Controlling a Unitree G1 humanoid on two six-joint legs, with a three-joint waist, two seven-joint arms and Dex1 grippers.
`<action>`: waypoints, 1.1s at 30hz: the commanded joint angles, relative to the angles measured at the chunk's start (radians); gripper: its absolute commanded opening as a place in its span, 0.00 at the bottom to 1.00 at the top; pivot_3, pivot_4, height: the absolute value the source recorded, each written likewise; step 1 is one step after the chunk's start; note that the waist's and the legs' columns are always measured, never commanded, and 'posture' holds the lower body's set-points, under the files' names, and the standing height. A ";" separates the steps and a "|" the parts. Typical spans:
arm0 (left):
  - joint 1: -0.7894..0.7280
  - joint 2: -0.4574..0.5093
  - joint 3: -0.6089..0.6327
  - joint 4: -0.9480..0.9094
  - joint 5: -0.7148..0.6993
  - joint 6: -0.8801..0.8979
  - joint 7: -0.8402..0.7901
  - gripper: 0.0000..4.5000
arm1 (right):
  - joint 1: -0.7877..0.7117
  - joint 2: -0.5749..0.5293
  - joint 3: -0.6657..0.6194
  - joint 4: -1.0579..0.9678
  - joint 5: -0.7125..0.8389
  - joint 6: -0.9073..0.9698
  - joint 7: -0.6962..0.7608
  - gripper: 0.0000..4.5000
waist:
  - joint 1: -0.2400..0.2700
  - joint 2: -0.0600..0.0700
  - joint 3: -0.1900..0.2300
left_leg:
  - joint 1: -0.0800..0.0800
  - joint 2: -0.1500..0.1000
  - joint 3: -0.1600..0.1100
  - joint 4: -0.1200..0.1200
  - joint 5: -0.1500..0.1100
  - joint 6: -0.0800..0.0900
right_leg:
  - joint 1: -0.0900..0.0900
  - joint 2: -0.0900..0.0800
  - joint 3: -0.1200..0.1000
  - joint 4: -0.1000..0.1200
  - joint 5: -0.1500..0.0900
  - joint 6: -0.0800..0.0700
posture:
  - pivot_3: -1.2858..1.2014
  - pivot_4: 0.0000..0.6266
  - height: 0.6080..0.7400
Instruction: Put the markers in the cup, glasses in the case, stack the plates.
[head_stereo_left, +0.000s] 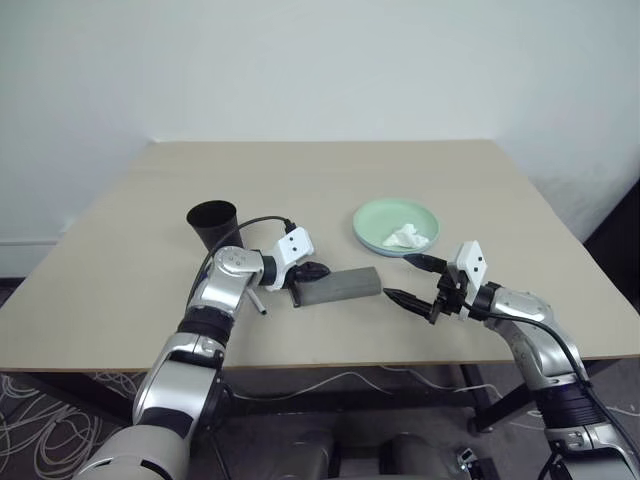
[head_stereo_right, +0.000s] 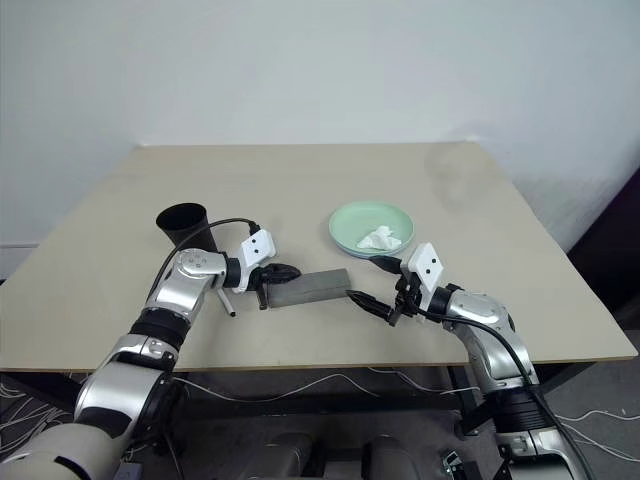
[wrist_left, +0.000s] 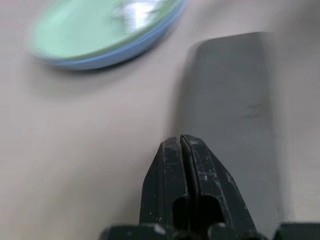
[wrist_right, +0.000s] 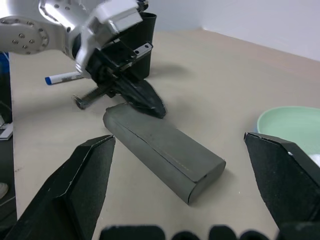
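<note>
Nearest the robot, the right hand (head_stereo_left: 413, 280) hovers above the front part of the tabletop (head_stereo_left: 120, 290), its two black fingers spread wide and holding nothing, pointing toward the near right end of the grey case (head_stereo_left: 337, 286). The case lies closed and flat on the tabletop, its long side running left to right. At its left end sits the left hand (head_stereo_left: 316, 270), fingers pressed together with nothing between them, the tips just at the top edge of the case. Just left of that, partly hidden under the left wrist, a marker (wrist_right: 64, 77) with a blue cap lies on the tabletop. Behind it the black cup (head_stereo_left: 213, 224) stands upright. Farther back on the right, the green plate (head_stereo_left: 396, 226) sits stacked on the blue plate (wrist_left: 107, 55), with a crumpled white tissue (head_stereo_left: 405, 237) lying in it.
</note>
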 joint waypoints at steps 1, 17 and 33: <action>0.038 -0.035 0.093 -0.190 -0.032 0.196 0.214 0.01 | -0.039 0.006 -0.009 -0.003 0.007 -0.012 0.008 1.00 | 0.000 0.000 0.000 | 0.000 0.000 0.000 0.000 0.000 0.000 | 0.000 0.000 0.000 0.000 0.000 0.000 | 0.52 0.00 0.97; 0.242 -0.374 0.332 -0.801 0.069 0.805 1.061 0.29 | -0.062 0.006 0.012 0.046 -0.005 -0.019 0.047 1.00 | 0.002 0.000 0.000 | 0.001 0.000 0.000 0.000 0.000 0.000 | 0.002 0.000 -0.001 -0.001 0.001 0.001 | 0.52 0.00 0.97; 0.134 -0.448 0.483 -0.688 0.005 1.005 1.245 0.53 | -0.028 0.004 0.009 0.029 -0.013 -0.025 0.026 1.00 | 0.002 -0.001 0.000 | 0.000 0.000 0.000 0.000 0.000 0.000 | 0.002 -0.001 -0.008 -0.003 0.001 0.002 | 0.52 0.00 0.97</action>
